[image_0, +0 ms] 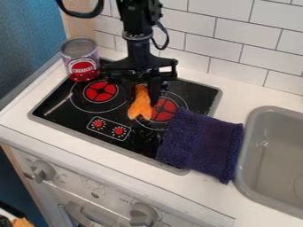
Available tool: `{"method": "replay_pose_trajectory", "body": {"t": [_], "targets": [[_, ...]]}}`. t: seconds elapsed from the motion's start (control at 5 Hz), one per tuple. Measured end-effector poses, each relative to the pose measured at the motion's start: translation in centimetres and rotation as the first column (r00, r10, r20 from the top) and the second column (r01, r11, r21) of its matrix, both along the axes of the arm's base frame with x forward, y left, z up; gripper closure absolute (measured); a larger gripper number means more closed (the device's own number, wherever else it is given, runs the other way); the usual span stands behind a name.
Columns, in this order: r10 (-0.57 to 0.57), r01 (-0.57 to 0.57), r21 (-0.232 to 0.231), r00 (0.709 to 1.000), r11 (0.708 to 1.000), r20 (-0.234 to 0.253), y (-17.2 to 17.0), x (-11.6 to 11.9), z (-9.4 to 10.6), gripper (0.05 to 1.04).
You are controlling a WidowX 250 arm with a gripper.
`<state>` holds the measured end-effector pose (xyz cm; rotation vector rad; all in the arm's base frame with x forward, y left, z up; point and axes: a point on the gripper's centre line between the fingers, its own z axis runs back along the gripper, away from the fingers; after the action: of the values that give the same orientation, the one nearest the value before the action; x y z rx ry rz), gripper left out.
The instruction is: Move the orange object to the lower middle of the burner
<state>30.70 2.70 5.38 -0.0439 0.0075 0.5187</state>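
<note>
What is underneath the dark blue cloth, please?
The dark blue cloth lies across part of the black stovetop, its edge and the white counter. Anything else beneath it is covered from view.

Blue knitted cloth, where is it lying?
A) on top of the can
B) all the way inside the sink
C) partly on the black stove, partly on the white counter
C: the cloth covers the stove's front right part, and the rest of it lies on the white counter by the sink.
</note>
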Motion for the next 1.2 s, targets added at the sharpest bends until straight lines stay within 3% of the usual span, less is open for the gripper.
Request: {"method": "replay_pose_trajectory", "body": {"t": [0.6, 0.8, 1.0, 1.2], "targets": [[0.033, -0.033, 0.043, 0.999, 0.999, -0.016, 1.2, 0.1, -3.0, 0.65], [0.046, -0.043, 0.096, 0.998, 0.994, -0.032, 1.2, 0.2, -3.4, 0.578], [0.101, -0.099, 0.104, 0.995, 0.99, -0.015, 1.4, 0.0, -3.1, 0.272], [0.126, -0.127, 0.058, 0.992, 0.99, 0.022, 1.9, 0.0, -1.2, 0.084]]}}
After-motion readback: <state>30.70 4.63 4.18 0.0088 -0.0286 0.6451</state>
